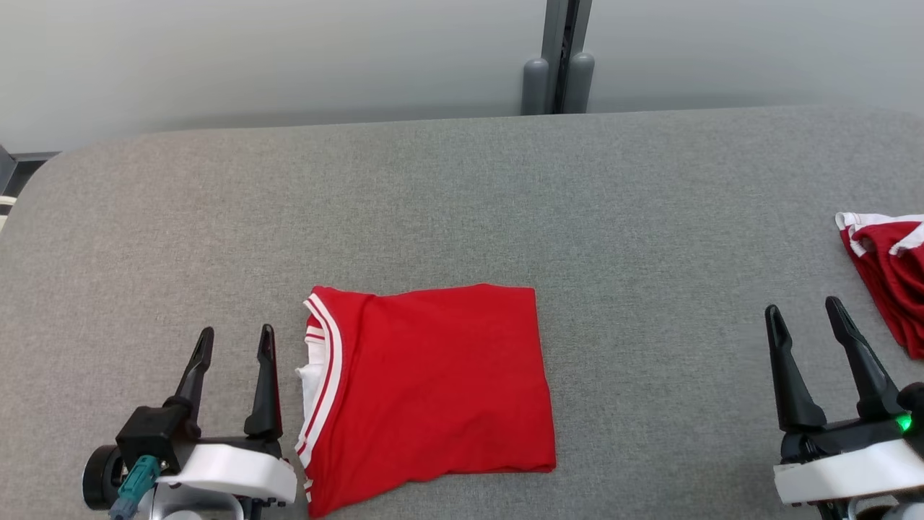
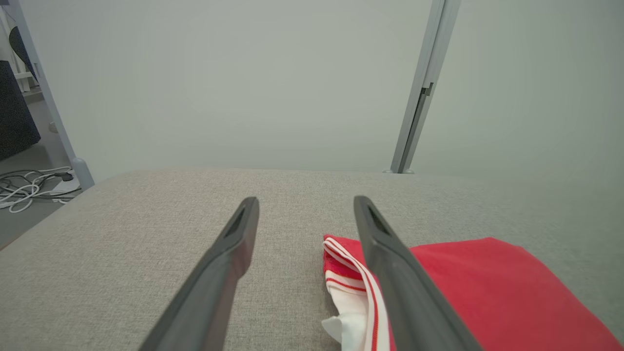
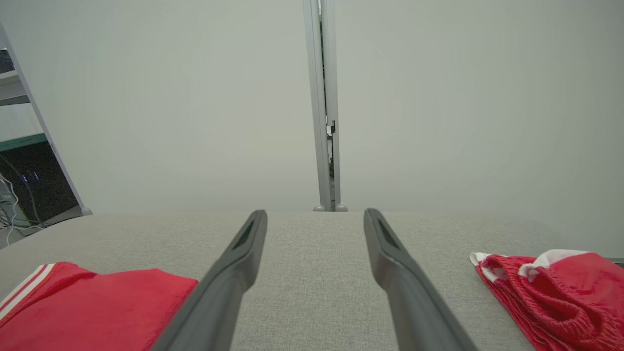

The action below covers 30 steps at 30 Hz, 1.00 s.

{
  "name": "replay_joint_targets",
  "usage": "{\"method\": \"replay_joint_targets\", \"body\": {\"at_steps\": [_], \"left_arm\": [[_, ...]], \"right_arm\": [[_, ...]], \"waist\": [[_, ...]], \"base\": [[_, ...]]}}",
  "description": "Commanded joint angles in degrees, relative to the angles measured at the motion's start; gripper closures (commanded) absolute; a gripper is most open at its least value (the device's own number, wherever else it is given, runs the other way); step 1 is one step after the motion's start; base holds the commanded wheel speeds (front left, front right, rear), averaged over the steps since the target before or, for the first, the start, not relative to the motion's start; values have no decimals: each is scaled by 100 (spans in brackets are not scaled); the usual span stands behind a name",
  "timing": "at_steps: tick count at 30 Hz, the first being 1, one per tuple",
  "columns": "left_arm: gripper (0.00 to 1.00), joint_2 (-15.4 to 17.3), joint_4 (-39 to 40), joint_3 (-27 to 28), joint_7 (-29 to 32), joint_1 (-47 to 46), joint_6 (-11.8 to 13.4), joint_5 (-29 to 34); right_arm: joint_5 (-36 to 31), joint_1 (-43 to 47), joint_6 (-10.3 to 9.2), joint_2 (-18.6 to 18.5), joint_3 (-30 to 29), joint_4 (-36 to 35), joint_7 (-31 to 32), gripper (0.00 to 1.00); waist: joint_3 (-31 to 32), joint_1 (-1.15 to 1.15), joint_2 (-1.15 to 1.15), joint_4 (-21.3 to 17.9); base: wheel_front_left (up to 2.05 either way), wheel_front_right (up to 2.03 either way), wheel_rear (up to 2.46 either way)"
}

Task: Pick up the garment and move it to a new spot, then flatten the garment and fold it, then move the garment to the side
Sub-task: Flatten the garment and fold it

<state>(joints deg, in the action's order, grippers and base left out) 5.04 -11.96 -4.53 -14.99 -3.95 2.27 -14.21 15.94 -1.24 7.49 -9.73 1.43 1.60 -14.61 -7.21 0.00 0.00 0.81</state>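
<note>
A red garment with white-striped trim lies folded into a rough rectangle on the grey table, near the front centre. Its striped edge faces left and shows in the left wrist view as the garment; the right wrist view catches the garment at lower left. My left gripper stands open just left of that striped edge, not touching it. My right gripper stands open over bare table at the far right, well apart from the folded garment. Nothing is between either pair of fingers.
A second red and white cloth lies crumpled at the table's right edge, just right of my right gripper, also seen as the cloth. A grey post stands behind the table's far edge. Cables lie on the floor at the left.
</note>
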Motion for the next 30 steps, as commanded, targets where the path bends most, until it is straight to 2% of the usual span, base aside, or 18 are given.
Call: {"method": "replay_joint_targets", "body": {"at_steps": [1,14,30], "left_arm": [[0,44,16,28,-21,63,30,-13],[0,279,31,104,115,753,30,-128],[0,439,-73,83,265,982,13,-230]], "right_arm": [[-48,95,2,-7,-64,-36,25,0],[-284,873,2,229,-366,-398,430,0],[-332,1305,2,303,-461,-700,812,0]], "waist": [[84,0,0,-33],[722,0,0,-160],[1022,0,0,-104]], "base": [[0,0,0],[0,0,0],[0,0,0]]}}
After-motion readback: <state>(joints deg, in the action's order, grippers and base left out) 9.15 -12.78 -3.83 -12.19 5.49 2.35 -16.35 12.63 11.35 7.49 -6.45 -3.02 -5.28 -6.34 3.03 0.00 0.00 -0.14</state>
